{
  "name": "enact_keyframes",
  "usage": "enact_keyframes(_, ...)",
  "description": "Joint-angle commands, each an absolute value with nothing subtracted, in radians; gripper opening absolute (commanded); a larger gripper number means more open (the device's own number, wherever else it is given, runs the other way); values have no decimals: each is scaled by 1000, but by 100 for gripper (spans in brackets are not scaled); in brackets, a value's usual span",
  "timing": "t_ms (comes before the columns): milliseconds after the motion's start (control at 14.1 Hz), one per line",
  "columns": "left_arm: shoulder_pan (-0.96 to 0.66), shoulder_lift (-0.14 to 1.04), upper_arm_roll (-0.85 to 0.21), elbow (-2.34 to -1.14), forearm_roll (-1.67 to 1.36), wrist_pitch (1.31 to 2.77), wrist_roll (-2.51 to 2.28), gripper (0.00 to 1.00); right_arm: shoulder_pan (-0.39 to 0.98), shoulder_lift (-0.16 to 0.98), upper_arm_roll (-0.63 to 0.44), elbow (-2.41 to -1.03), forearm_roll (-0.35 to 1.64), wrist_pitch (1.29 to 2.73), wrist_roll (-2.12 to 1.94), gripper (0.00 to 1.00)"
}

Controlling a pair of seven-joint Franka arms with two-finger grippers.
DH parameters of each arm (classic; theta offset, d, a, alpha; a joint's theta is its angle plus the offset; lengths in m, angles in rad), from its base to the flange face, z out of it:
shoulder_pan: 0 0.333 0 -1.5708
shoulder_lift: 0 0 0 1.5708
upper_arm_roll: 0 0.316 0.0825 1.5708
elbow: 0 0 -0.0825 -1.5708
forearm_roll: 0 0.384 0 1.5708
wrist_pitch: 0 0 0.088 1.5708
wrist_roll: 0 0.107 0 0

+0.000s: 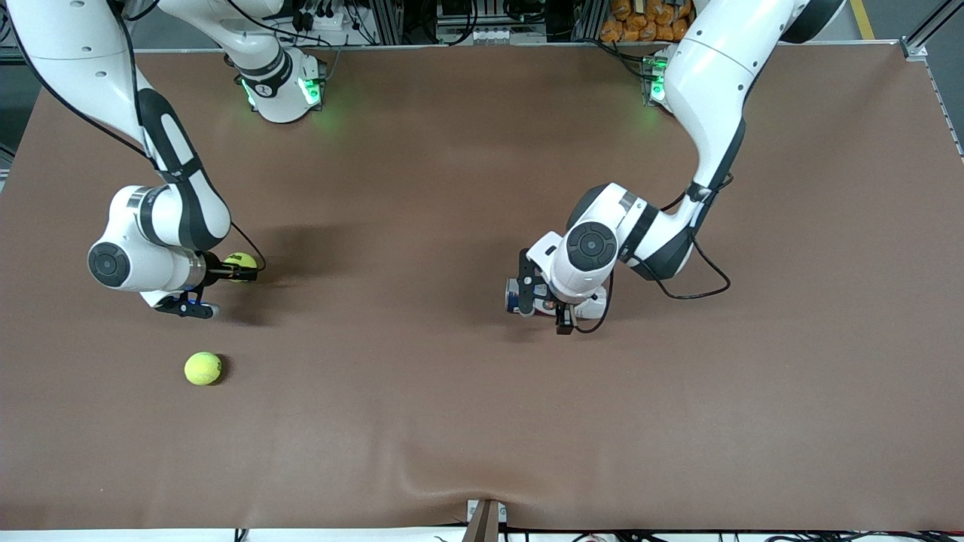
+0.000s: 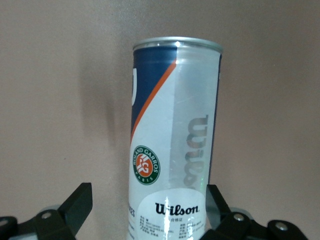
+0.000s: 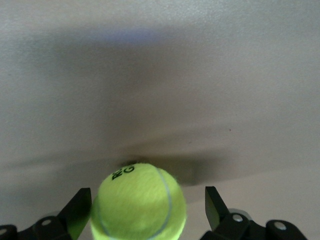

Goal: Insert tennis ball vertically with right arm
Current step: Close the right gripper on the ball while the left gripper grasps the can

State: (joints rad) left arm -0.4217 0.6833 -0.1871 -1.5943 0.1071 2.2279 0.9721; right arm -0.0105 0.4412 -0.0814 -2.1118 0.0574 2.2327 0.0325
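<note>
Nearest the camera, one tennis ball [image 1: 202, 368] lies loose on the brown desk [image 1: 452, 421] toward the right arm's end. Just above it, the right gripper [image 1: 239, 269] has wide jaws around a second ball [image 3: 139, 204]. Mid-desk, the left gripper [image 1: 538, 301], jaws wide, flanks a Wilson can [image 2: 172, 140].

Bench [image 1: 482, 421]: plain brown cover, no pattern. Two tennis balls, one loose [image 1: 202, 368] and one at the right end effector [image 3: 138, 204]: yellow-green felt with a pale curved seam, the latter with dark lettering. Can [image 2: 172, 145]: clear silvery wall, navy panel edged by an orange diagonal stripe, green-ringed orange roundel, grey and black Wilson lettering.
</note>
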Motion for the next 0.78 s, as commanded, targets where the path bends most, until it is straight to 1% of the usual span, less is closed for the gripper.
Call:
enact_keyframes(0,-425,683,-186,-1609,126,2253,980,100,-25,439,-71,-2117,67,2244,41,100)
enact_keyframes(71,-425,683,-186,-1609,126,2253,980,100,-23,439,-71,-2117,67,2246,40,100)
enact_keyframes(213,-423,683,-186,-1621,126,2253,982,100,-25,446,-71,-2115,69,2246,41,87)
enact_keyframes(355,-425,683,-186,-1626,126,2253,982,100,-25,448,-71,-2114,71,2246,41,67)
enact_keyframes(496,-425,684,-186,-1629,126,2256,982,100,-25,448,-71,-2115,71,2246,41,55)
enact_keyframes(709,-428,698,-186,-1641,126,2284,980,100,-23,448,-71,-2115,80,2243,41,43)
